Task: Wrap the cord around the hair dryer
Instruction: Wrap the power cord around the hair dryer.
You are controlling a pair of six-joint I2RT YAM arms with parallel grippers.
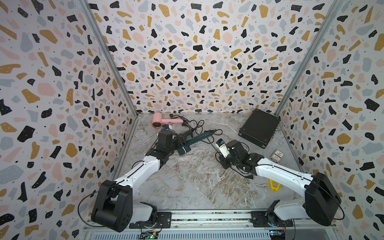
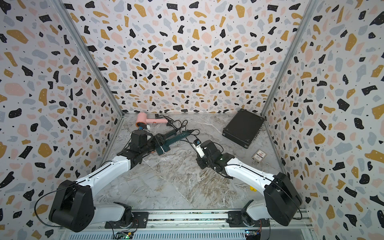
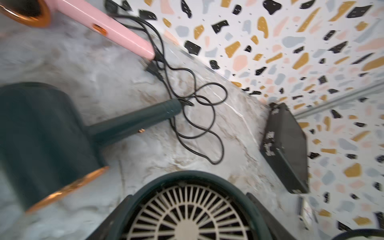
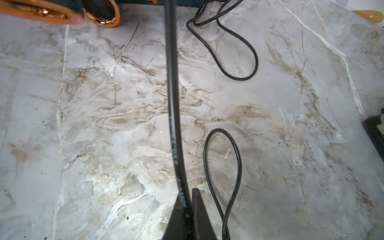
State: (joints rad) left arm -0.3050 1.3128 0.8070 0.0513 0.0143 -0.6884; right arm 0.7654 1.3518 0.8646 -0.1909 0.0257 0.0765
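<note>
Left gripper (image 1: 180,143) clamps the barrel of the dark green plastic hair dryer (image 1: 199,138), left of centre on the grey marble tabletop (image 1: 187,187), handle angled toward the back. Right gripper (image 4: 188,194) is closed on the thin black cord (image 4: 173,104) leading toward that handle. 1 pink hair dryer (image 1: 164,121) lies by the back wall.

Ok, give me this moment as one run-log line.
left claw: shut on green hair dryer | right claw: shut on black cord | wrap: none visible on handle yet | nearby: pink hair dryer
</note>
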